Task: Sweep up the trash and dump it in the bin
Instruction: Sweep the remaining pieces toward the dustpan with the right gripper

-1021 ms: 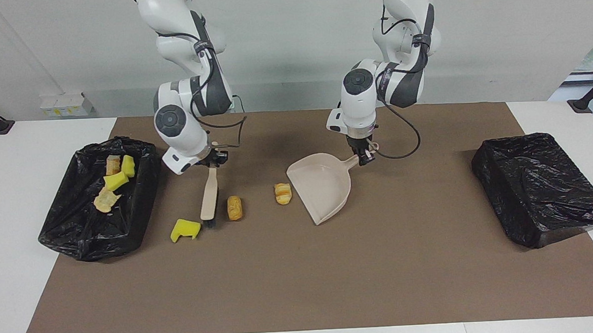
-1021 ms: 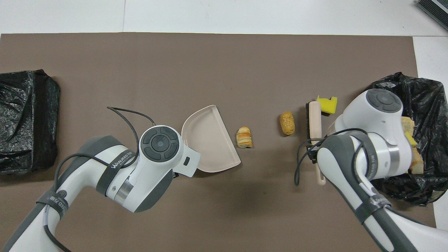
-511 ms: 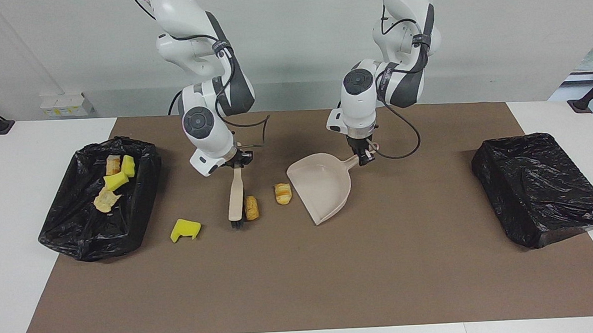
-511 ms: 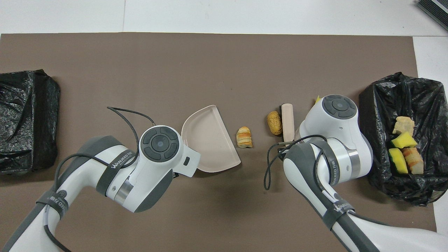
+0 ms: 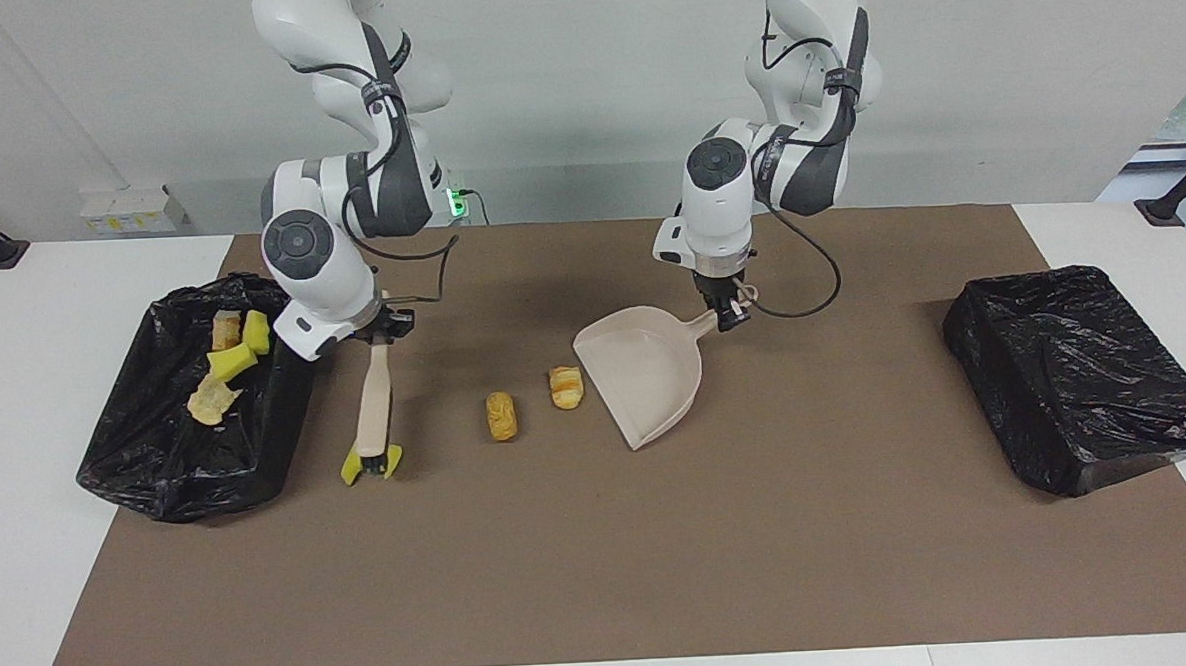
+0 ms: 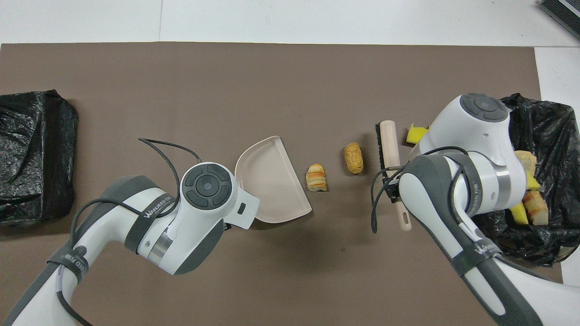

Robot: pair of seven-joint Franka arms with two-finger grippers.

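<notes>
Gripping brush (image 5: pixel 372 403) handle, right end effector (image 5: pixel 381 332) clamped; left end effector (image 5: pixel 727 312) clamped on dustpan (image 5: pixel 645 371) handle — trash (image 5: pixel 502 415) likely light, rolls easily; sweep, don't pinch.

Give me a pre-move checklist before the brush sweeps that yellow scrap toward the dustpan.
1. Right gripper shut on the brush handle: ok.
2. Left gripper shut on the dustpan handle: ok.
3. Dustpan mouth faces the scraps, edge down on the mat: ok.
4. Brush head placed at the yellow scrap, on the bin side of it: not yet, the head is on the dustpan side of the scrap.
5. Sweep path: brown roll and striped roll lie between brush and dustpan, so they should get pushed along: ok.
6. Open bin beside the brush, clear of the stroke: ok.
</notes>
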